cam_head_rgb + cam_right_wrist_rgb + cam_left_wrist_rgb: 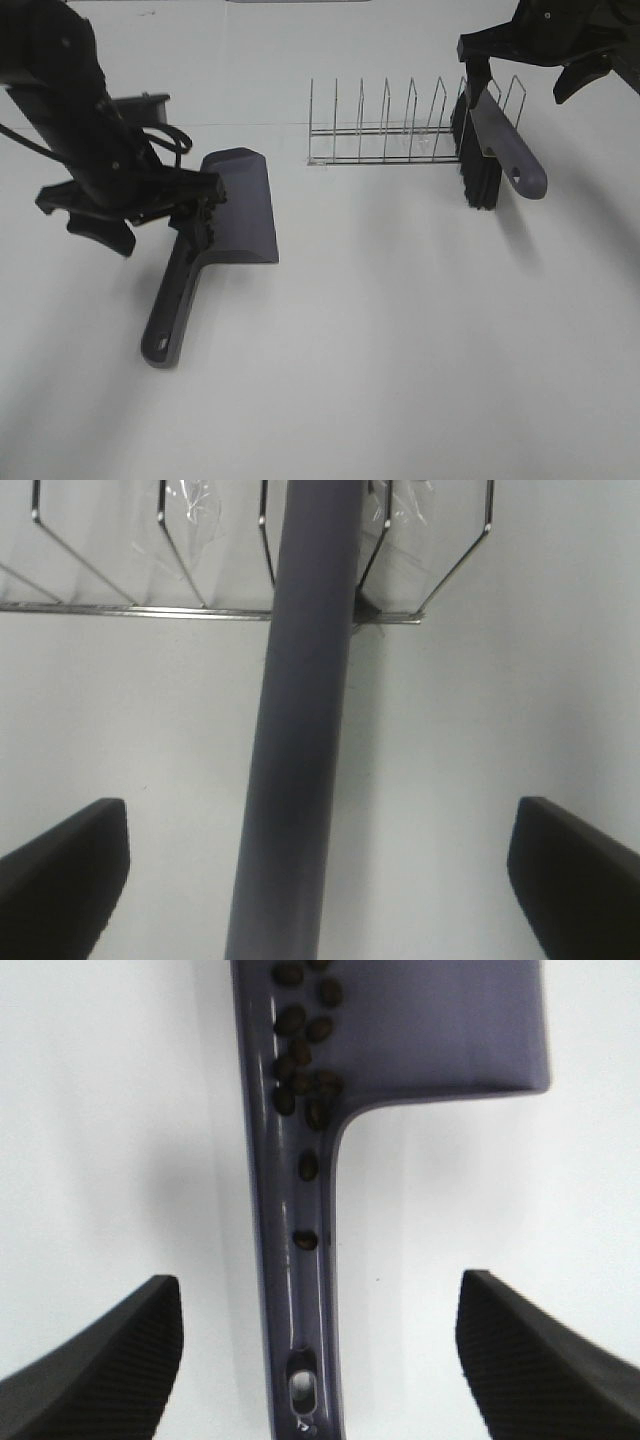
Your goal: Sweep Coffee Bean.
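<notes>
We see a white table from the high camera, with the grey-purple dustpan lying flat on its left half, its handle running toward the near edge. Our left gripper sits over the upper part of that handle. In the left wrist view its two dark fingers stand wide apart on either side of the dustpan handle, with bare table between each finger and the handle, so they grasp nothing.

The coffee beans lie inside the dustpan, crowded along the side wall where the pan narrows into the handle. Two beans sit apart from the cluster, farther down the handle channel, above the hanging hole. From the high camera the beans are mostly hidden by our left gripper.

On the right half, a wire rack stands on the table, and the brush rests at its right end, black bristles down against the table and handle tilted away from the rack. Our right gripper hangs above it. In the right wrist view its fingers are spread fully, well clear of the brush handle that runs between them, so this gripper holds nothing either.
</notes>
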You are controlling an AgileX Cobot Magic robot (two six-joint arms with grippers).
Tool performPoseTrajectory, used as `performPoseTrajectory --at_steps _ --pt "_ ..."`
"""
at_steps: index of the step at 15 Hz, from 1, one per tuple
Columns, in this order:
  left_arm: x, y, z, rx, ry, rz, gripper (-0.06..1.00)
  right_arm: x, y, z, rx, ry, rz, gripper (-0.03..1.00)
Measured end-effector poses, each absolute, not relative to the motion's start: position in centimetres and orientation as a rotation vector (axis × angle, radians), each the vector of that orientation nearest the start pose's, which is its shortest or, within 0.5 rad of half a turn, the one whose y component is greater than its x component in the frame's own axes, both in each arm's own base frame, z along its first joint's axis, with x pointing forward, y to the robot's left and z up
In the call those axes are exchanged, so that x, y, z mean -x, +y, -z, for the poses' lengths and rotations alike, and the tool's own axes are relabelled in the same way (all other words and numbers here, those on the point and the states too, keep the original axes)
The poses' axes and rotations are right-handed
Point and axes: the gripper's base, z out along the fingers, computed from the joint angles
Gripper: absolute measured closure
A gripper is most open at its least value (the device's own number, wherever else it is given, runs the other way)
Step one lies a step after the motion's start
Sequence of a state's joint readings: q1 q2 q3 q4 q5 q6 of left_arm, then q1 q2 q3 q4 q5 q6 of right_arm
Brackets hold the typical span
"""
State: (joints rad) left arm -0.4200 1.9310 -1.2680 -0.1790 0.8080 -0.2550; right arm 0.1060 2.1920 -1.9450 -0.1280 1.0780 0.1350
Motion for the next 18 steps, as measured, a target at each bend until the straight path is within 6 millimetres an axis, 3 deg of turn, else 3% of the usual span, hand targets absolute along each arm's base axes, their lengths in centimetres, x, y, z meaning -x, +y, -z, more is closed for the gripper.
performPoseTrajectory --at_steps 1,3,7,11,14,16,18 --pt "-33.2 -15.8 -20.3 -0.125 2.909 0.274 0.25 -47.1 4.1 -23.2 0.028 2.810 0.104 0.08" --pt "-31.5 -14.5 -24.8 -0.171 2.837 0.225 0.25 -46.3 4.0 -24.2 0.035 2.851 0.109 0.08" --pt "-25.9 -10.6 -32.2 -0.141 2.829 0.026 0.25 -45.4 4.1 -25.9 0.061 2.859 0.081 0.08" --pt "-19.3 -7.3 -38.7 -0.110 2.577 0.104 0.25 -42.1 3.9 -27.6 0.084 2.875 0.063 0.08" --pt "-13.0 -4.5 -40.0 -0.104 2.436 0.163 0.25 -37.9 3.5 -27.8 0.090 2.940 0.070 0.09" --pt "-9.9 -3.1 -39.5 -0.129 2.378 0.174 0.25 -35.2 3.2 -27.7 0.091 2.975 0.070 0.09" --pt "-6.8 -1.7 -37.7 -0.180 2.339 0.161 0.25 -31.6 3.0 -28.2 0.086 2.986 0.048 0.09"
